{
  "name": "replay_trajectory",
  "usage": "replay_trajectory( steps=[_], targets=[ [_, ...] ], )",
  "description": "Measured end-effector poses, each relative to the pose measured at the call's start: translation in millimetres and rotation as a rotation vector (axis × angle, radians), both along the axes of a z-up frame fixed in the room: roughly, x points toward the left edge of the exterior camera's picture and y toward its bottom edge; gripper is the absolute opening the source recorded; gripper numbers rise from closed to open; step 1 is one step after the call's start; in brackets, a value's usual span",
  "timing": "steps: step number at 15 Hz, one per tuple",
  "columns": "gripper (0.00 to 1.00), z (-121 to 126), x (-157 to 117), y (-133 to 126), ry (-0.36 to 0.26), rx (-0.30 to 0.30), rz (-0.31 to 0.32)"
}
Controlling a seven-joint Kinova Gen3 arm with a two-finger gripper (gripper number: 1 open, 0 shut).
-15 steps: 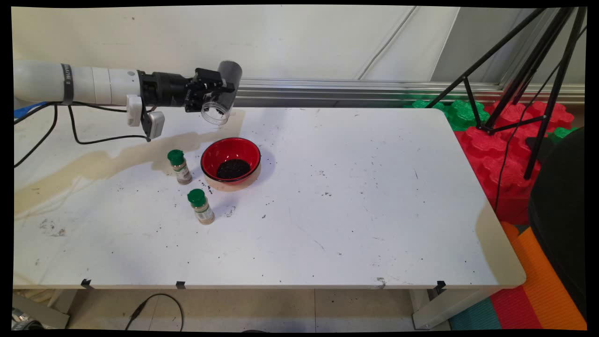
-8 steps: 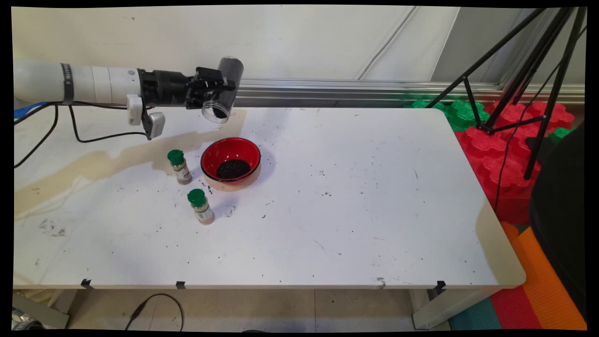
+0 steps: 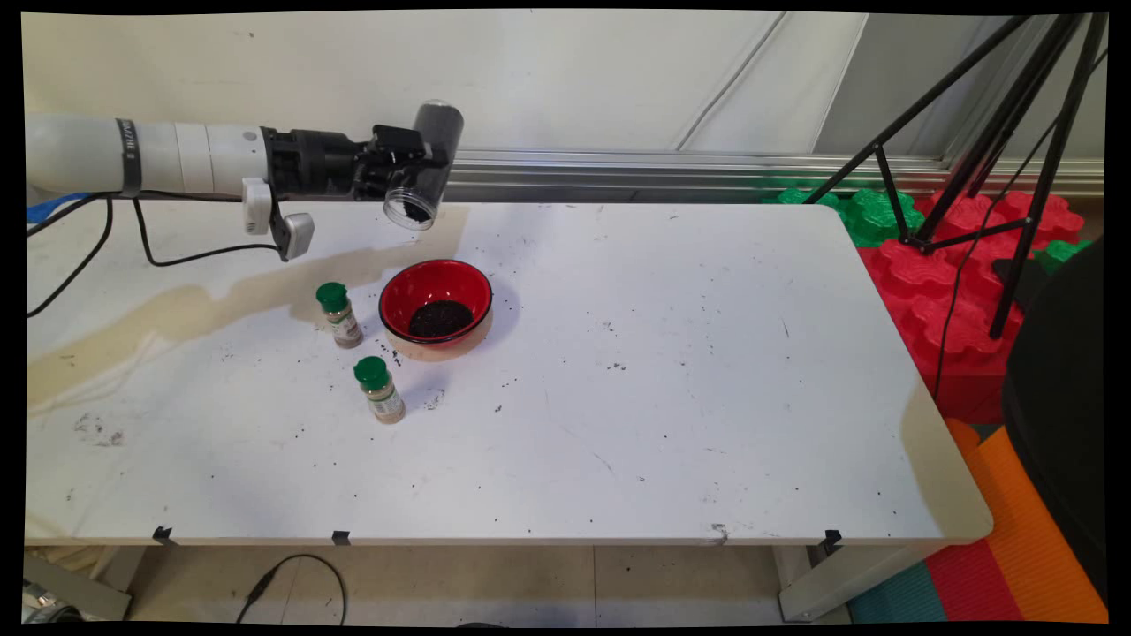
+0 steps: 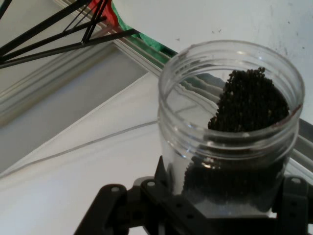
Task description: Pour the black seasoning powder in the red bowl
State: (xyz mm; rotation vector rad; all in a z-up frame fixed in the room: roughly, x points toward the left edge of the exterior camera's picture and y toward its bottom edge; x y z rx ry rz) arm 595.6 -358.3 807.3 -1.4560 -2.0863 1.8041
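The black two-finger tool (image 3: 415,168) is clamped around a clear plastic jar (image 3: 425,168) of dark granules, tipped mouth-down above the white table (image 3: 663,371), over a red bowl (image 3: 436,305) holding dark granules beside two green-capped spice bottles (image 3: 339,314).

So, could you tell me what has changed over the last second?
The gripper, still shut on the clear jar, has lifted slightly and tipped the jar's mouth further down, above the red bowl. The bowl and both green-capped bottles have stayed put.
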Motion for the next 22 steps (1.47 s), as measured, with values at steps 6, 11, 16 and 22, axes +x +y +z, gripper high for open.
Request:
replay_trajectory(
  steps=[6, 11, 16, 22],
  targets=[
    [0.00, 1.0, -2.6, -0.4, -0.027, -0.030, -0.013],
    [0.00, 1.3, -5.2, -2.0, -0.053, -0.057, -0.024],
    [0.00, 1.2, -7.6, -3.4, -0.071, -0.076, -0.032],
    [0.00, 0.9, -10.0, -4.7, -0.084, -0.091, -0.037]
  ],
)
